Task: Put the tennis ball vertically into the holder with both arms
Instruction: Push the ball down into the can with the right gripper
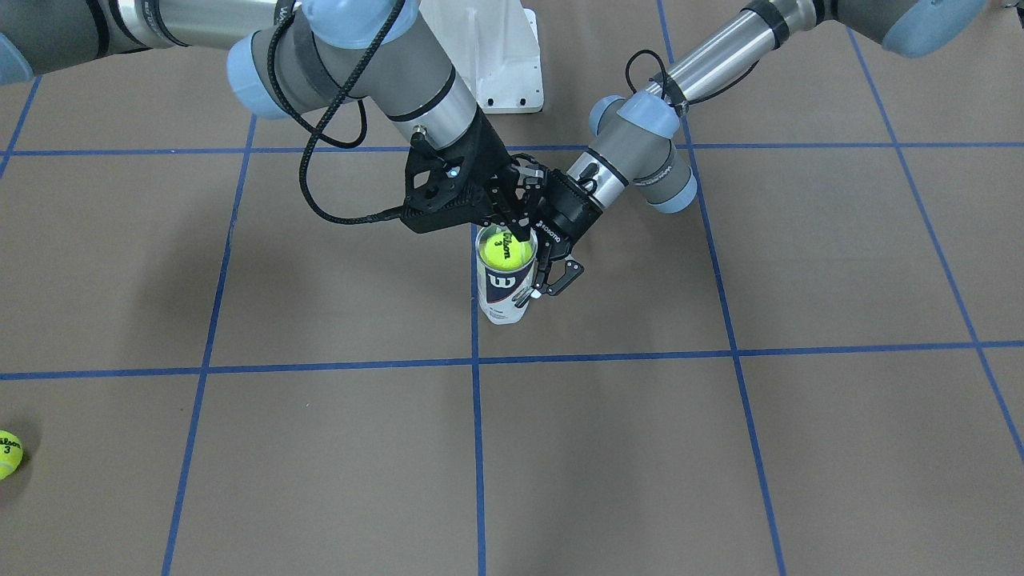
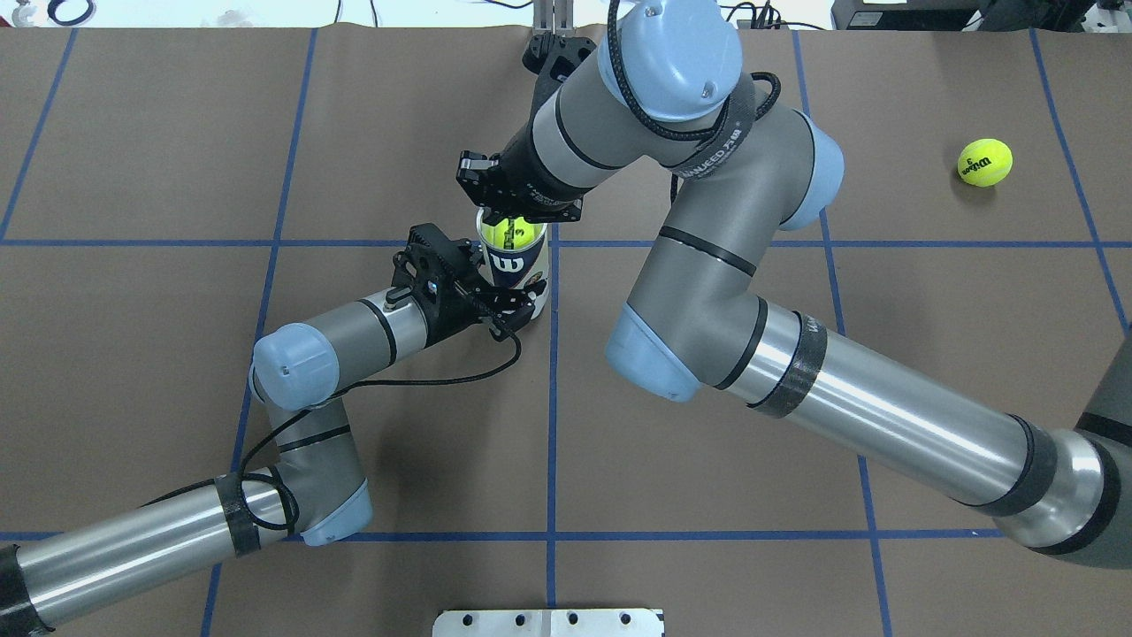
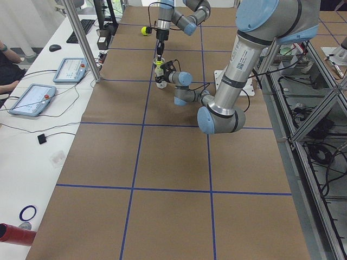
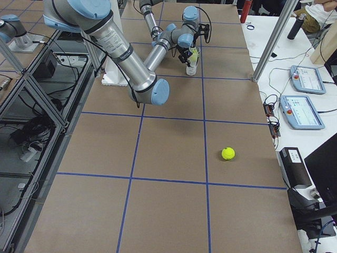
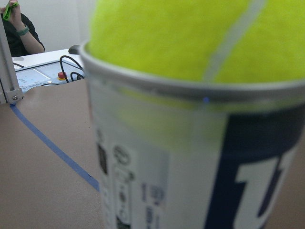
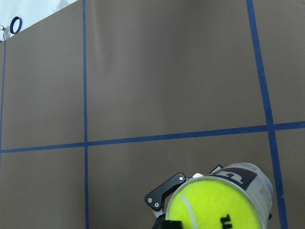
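Observation:
The holder (image 1: 504, 292) stands upright on the brown table, a clear tube with a navy "W" label (image 2: 511, 265). A yellow tennis ball (image 1: 506, 252) sits in its metal-rimmed mouth and sticks out about halfway; the left wrist view shows this close up, ball (image 5: 190, 33) above the rim. My left gripper (image 1: 530, 286) comes in from the side and is shut on the tube's body (image 2: 522, 305). My right gripper (image 1: 512, 230) hangs straight above the mouth with its fingers down on the ball (image 2: 516, 217). One fingertip (image 6: 167, 223) lies against the ball's edge.
A second tennis ball (image 2: 984, 163) lies loose far off on the robot's right (image 1: 8, 454). The white metal base (image 1: 496, 56) sits at the robot's side of the table. A side bench with tablets (image 3: 32, 97) and a seated person borders the table.

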Controlling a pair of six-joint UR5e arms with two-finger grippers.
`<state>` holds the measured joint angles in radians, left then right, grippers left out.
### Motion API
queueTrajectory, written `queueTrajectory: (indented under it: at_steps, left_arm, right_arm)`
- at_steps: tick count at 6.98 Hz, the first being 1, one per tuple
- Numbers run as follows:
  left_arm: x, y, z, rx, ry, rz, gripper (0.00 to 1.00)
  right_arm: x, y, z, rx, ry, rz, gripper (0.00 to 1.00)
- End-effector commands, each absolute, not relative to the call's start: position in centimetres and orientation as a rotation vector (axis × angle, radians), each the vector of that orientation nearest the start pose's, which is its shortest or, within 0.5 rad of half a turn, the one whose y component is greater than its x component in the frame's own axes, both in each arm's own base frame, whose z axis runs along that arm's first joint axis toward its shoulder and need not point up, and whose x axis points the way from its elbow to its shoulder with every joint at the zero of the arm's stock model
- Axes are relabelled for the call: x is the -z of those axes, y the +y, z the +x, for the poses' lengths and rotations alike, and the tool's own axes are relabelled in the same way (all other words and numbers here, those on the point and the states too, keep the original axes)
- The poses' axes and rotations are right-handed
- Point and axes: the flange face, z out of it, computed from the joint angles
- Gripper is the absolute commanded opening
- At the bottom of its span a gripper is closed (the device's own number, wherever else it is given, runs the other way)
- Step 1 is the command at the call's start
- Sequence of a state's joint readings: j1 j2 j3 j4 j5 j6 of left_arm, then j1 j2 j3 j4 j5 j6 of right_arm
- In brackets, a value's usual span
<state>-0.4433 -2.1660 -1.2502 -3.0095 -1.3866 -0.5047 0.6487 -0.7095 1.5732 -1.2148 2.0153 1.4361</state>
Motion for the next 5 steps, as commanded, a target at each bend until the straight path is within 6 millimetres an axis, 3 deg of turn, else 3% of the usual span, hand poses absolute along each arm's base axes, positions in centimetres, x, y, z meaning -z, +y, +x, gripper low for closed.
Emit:
queueTrajectory:
  at_steps: [1,3,4,5]
  left_arm:
    - [-29.6,-43.7,56.6,-0.305,1.154,1.274,0.74]
    - [-29.5,-43.6,56.7,-0.303,1.156,1.274,0.75]
    - [-29.5,-43.7,56.6,-0.304,1.156,1.274,0.96]
    - [-29.5,-43.6,56.6,-0.303,1.157,1.275,1.0]
  right_arm:
    - [-7.5,-49.0,-50.0,-0.172,-1.259,0.1,0.0]
    - [-6.8,-49.6,-48.7,-0.181,-1.273,0.118,0.0]
    - [-6.1,-50.0,-47.1,-0.189,-1.29,0.136,0.0]
    - [-6.0,-51.2,-45.3,-0.196,-1.299,0.135,0.22]
